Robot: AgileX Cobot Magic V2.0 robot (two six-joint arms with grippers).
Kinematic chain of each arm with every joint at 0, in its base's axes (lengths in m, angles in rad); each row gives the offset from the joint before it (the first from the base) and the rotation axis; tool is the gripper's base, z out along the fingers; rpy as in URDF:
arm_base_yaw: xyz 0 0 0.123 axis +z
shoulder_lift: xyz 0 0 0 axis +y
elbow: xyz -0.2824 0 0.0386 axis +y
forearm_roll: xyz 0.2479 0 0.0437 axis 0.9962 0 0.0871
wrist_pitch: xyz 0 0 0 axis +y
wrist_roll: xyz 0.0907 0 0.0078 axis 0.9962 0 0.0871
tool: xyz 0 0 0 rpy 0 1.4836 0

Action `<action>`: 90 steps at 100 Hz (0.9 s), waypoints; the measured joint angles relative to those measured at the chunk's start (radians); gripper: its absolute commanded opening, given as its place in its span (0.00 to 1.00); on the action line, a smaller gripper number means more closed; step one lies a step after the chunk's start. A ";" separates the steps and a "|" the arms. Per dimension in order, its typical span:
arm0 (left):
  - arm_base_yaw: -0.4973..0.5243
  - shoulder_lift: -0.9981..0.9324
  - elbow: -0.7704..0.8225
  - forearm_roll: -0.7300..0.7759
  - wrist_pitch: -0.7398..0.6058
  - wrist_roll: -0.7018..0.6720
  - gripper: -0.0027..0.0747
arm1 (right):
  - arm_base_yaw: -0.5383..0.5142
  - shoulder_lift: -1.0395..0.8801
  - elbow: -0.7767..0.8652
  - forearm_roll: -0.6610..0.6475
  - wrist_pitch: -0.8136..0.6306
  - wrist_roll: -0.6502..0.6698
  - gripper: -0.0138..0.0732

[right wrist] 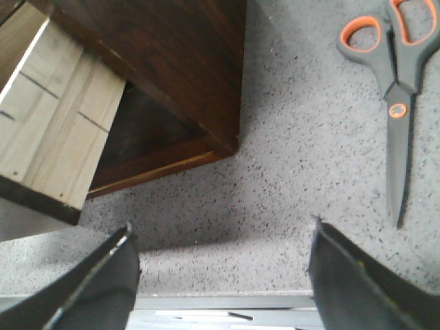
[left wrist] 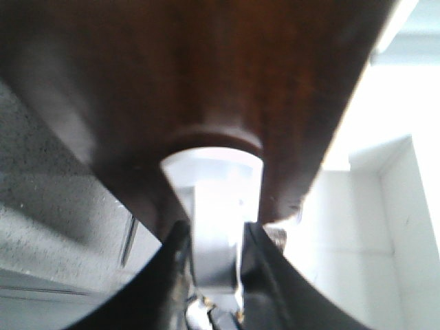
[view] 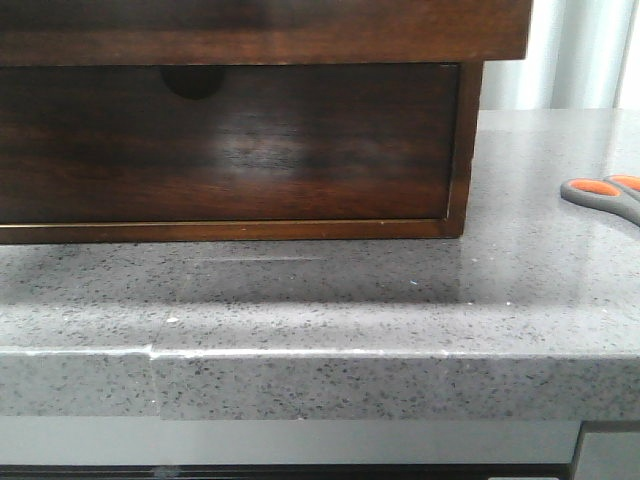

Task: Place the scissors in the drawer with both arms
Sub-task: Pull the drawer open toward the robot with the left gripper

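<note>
The scissors lie flat on the grey speckled counter, at the right, well apart from the wooden chest; their blades are closed. The drawer juts forward from the top of the chest, above the lower drawer front with its half-round notch. The right gripper hangs spread wide over bare counter, left of the scissors. The left gripper sits at the drawer's brown wood, fingers narrowly parted around a pale piece; a firm pinch cannot be told.
</note>
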 measured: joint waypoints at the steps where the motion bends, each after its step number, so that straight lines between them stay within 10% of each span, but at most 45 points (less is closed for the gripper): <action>1: 0.000 0.001 -0.002 0.002 0.006 0.003 0.42 | 0.000 0.000 0.000 0.000 0.000 0.000 0.69; 90: -0.002 -0.065 -0.012 0.046 0.041 0.013 0.75 | 0.000 0.000 0.000 0.000 0.022 0.000 0.69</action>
